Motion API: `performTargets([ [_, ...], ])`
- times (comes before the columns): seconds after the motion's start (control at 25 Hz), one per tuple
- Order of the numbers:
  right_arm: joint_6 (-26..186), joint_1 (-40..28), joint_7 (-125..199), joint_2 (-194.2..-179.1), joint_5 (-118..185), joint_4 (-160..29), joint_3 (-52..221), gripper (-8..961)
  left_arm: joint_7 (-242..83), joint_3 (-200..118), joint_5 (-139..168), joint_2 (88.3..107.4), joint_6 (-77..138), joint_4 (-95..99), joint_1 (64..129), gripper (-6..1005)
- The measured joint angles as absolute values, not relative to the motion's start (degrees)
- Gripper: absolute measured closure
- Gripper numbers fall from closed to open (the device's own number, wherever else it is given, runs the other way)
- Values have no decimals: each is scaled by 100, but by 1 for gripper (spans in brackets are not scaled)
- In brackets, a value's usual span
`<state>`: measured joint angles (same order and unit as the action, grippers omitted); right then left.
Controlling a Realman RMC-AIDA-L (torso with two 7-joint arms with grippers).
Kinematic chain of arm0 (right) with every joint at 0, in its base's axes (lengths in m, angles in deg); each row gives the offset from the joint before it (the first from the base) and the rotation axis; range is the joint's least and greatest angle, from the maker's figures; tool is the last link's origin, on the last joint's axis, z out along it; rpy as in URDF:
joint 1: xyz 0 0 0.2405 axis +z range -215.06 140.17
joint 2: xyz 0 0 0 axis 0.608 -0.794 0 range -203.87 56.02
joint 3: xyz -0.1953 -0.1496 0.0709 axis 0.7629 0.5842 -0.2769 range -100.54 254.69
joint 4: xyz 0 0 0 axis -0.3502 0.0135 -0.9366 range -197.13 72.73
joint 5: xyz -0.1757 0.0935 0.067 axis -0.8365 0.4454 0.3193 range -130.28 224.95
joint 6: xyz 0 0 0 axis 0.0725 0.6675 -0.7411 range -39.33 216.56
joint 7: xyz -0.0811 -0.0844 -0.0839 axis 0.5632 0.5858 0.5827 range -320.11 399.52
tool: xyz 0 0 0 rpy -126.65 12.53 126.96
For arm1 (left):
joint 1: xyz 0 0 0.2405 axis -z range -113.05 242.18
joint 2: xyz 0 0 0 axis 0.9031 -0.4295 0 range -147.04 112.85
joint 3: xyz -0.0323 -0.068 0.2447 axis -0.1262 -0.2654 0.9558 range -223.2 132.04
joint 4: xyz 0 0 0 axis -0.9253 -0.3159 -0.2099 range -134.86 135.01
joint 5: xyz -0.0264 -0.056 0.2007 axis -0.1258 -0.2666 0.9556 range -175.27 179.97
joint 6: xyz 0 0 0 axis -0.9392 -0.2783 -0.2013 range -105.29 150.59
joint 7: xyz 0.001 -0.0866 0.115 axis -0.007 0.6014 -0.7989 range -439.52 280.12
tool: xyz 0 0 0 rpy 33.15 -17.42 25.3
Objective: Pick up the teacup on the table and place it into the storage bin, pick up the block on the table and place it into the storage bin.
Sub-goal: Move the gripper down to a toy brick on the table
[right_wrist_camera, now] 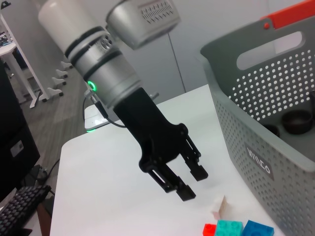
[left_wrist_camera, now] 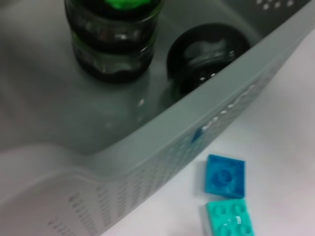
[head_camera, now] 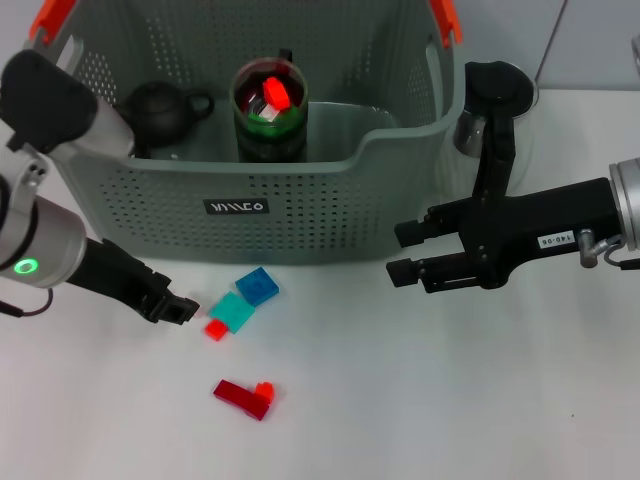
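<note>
The grey storage bin [head_camera: 300,200] stands at the back of the table. Inside it, dark glass teacups [head_camera: 269,115] are stacked with a red and a green block in the top one. On the table in front lie a blue block [head_camera: 257,286], a teal block [head_camera: 234,312], a small red block [head_camera: 216,328] and a dark red piece [head_camera: 243,396]. My left gripper [head_camera: 180,308] hovers low, just left of the small red block, open and empty; the right wrist view shows it too, as the left gripper [right_wrist_camera: 192,183]. My right gripper [head_camera: 403,252] is open and empty in front of the bin's right corner.
A black teapot [head_camera: 155,110] sits in the bin's left part. A glassy object [head_camera: 466,130] stands beside the bin's right wall, partly hidden by my right arm. The bin has orange handle clips [head_camera: 445,20]. White tabletop stretches along the front.
</note>
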<state>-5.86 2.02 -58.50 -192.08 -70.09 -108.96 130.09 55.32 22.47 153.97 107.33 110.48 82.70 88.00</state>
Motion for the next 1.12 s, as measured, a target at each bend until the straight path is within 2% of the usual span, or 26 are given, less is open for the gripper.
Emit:
performTargets([
  [0.4, -586, 204, -5827, -19211, -7009, -10896, 13009, 343, 6146, 2656, 15921, 10732, 10629, 7746, 9074, 505],
  [0.88, -587, 177, -5813, -19205, -7009, -10896, 13007, 344, 6356, 2947, 16001, 10736, 10379, 7715, 9087, 497],
  [1.12, -595, 175, -5824, -19204, -7009, -10896, 13007, 343, 6439, 3110, 16120, 10737, 10308, 7685, 9091, 439],
])
